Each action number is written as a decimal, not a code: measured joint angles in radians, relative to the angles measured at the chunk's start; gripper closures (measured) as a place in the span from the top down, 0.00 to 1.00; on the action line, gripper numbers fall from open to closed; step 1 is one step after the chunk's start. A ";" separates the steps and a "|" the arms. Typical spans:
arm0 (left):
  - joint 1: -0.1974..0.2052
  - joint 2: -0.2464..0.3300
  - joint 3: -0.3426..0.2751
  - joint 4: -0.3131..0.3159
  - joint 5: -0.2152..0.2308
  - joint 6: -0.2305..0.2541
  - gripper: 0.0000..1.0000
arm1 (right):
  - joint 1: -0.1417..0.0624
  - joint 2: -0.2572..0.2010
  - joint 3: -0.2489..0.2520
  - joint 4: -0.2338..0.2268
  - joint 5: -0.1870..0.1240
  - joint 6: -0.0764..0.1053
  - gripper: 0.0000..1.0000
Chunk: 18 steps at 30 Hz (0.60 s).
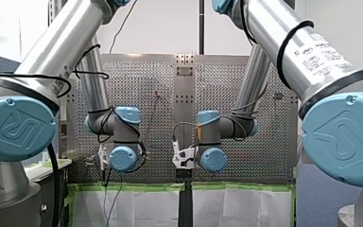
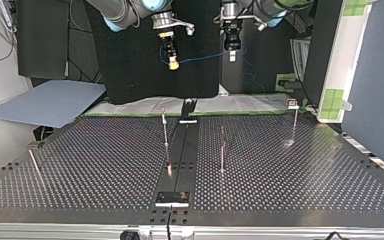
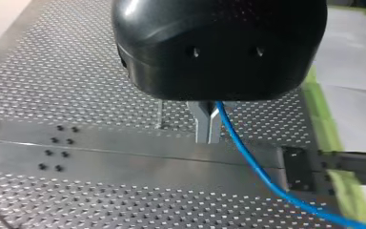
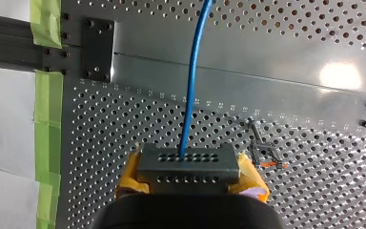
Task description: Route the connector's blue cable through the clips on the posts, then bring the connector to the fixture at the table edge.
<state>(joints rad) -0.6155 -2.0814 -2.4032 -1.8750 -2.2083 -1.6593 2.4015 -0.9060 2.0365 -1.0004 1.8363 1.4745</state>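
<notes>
Firmly clamped between the yellow pads (image 4: 127,180) of my right gripper (image 4: 188,172), the grey, hole-studded connector (image 4: 189,161) hangs above the perforated table (image 4: 314,200), its blue cable (image 4: 190,95) running straight out ahead of the fingers. Just beside the connector, down on the table, stands a thin post (image 4: 259,150) with an orange mark next to it. My left gripper (image 3: 208,130), black with metal fingers, is pinched tight on the same cable, which leaves the fingers near their base and curves away over the smooth centre rail (image 3: 124,157). Seen from across the table, both grippers hang in the upper middle of the frame, well above the surface, my right one to the left of my left one, with the cable sagging in a shallow arc between them. Below, four upright posts (image 2: 165,131) rise from the table: one just left of the rail, one just right of it, one toward the right edge, one toward the left edge. Between the grippers, the cable hangs well apart from all four. At lower centre, a black plate (image 2: 172,198) sits on the rail at the table's near edge
</notes>
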 joint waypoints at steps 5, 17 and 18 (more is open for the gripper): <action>-0.003 -0.041 0.000 0.000 -0.001 0.000 0.00 | 0.000 0.000 0.000 0.000 0.000 0.000 0.00; 0.009 -0.058 0.008 0.017 -0.014 -0.017 0.00 | -0.015 -0.018 -0.001 0.018 0.014 0.018 0.00; 0.011 -0.055 0.013 0.022 -0.016 -0.023 0.00 | -0.018 -0.023 -0.004 0.023 0.016 0.023 0.00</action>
<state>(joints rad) -0.6044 -2.1362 -2.3906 -1.8525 -2.2243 -1.6824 2.3840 -0.9292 2.0328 -0.9772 1.8526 1.4978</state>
